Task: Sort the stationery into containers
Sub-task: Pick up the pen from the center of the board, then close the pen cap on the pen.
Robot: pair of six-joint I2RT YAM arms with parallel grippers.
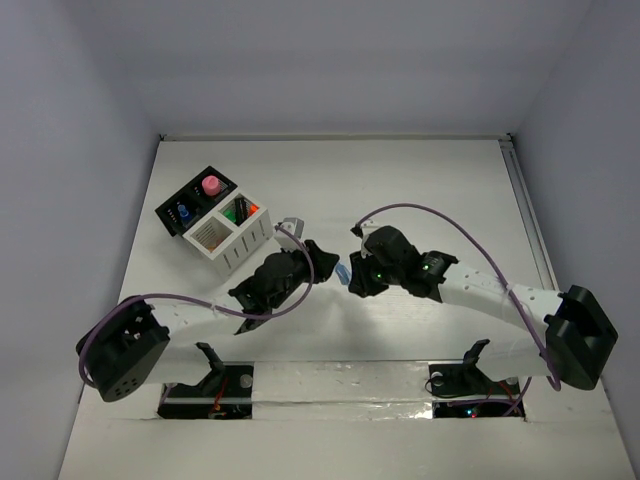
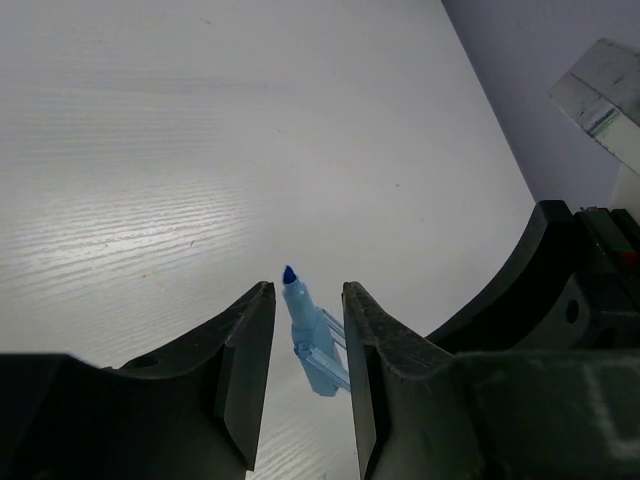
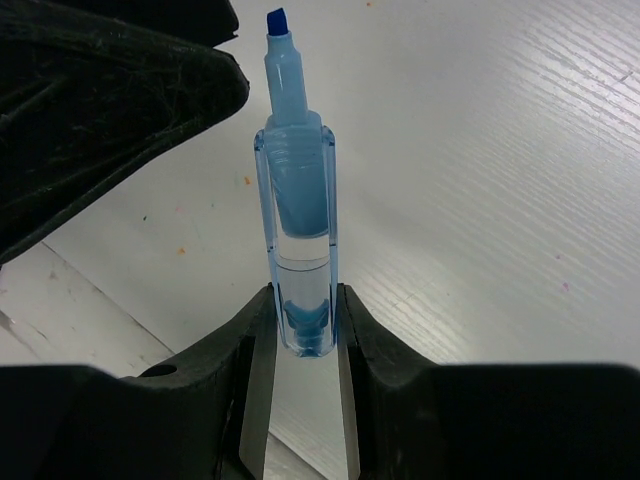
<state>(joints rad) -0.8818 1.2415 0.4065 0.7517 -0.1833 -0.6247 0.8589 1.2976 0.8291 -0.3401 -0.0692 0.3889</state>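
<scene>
While the right gripper [image 3: 300,305] clamps the tail of the blue highlighter [image 3: 298,180] at the bottom centre of its view, the bare tip points up the frame. The left gripper [image 2: 306,292] is partly open, that tip showing in its gap. Far off at the overhead's upper left sit the white box [image 1: 232,242] and the black box [image 1: 190,207].

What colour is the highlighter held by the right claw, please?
The highlighter is translucent blue, clearest in right wrist view.

Left gripper [image 2: 306,300] parted, right gripper [image 3: 302,300] clamped
</scene>
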